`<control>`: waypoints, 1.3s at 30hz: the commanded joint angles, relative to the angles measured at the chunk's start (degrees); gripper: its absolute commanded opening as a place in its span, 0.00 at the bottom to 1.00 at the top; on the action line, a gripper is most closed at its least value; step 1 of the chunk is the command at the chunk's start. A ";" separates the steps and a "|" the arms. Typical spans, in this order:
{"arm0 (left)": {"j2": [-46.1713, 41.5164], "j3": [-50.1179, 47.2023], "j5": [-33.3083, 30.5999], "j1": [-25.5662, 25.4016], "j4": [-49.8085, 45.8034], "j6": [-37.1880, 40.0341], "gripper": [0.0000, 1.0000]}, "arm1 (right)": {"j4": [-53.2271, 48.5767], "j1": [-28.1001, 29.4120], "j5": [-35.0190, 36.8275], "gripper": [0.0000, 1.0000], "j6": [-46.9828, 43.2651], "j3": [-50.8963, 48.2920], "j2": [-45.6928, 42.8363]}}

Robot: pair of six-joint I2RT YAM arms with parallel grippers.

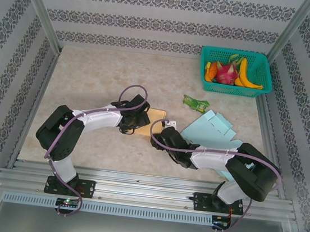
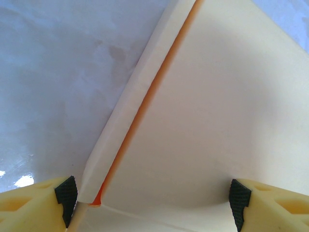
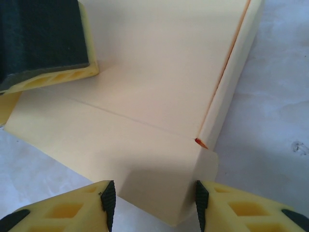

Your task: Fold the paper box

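My left gripper [image 2: 153, 195] stands wide and released, its black ribbed pads [image 2: 66, 193] straddling the pale yellow paper box [image 2: 217, 111], a smooth matte card blank. The box lies at the middle of the top view on the beige marbled table [image 1: 91, 80], between my two wrists. A narrow folded flap [image 2: 135, 106] rises as a ridge from the lower left to the top centre of the left wrist frame, with orange showing in its crease.

My right gripper [image 3: 154, 203] is half parted, a rounded corner of the box between its pads at the bottom of its frame; I cannot tell whether they pinch the card or only flank it. A faint scored line crosses the panel there, and a yellow finger of my left gripper sits on the card in the upper left.

In the top view, bare table lies open toward the left and upper left. Just right of centre a flat light blue card sheet [image 1: 212, 131] runs partly under my right arm; a small crumpled green packet [image 1: 195, 103] lies just above it; a teal plastic mesh basket [image 1: 234, 90] of fruit [image 1: 226, 74] stands in the upper right, well apart.
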 commanded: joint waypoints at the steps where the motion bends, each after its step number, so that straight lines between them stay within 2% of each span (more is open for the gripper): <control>1: 0.95 -1.73 -0.90 -0.24 -1.68 -0.51 0.83 | 2.18 -0.60 -3.87 0.46 -0.07 2.06 0.41; 14: 1.09 -1.58 -0.90 -0.20 -1.74 -0.69 0.83 | 4.12 -0.68 -8.25 0.41 -0.01 2.06 -0.87; 24: 1.20 -1.57 -0.72 -0.23 -1.65 -0.73 0.83 | 5.44 -0.68 -12.39 0.41 0.18 2.35 -1.90; 39: 1.62 -1.66 -0.59 -0.32 -1.39 -0.76 0.83 | 4.72 -0.68 -6.26 0.39 -3.15 1.46 0.41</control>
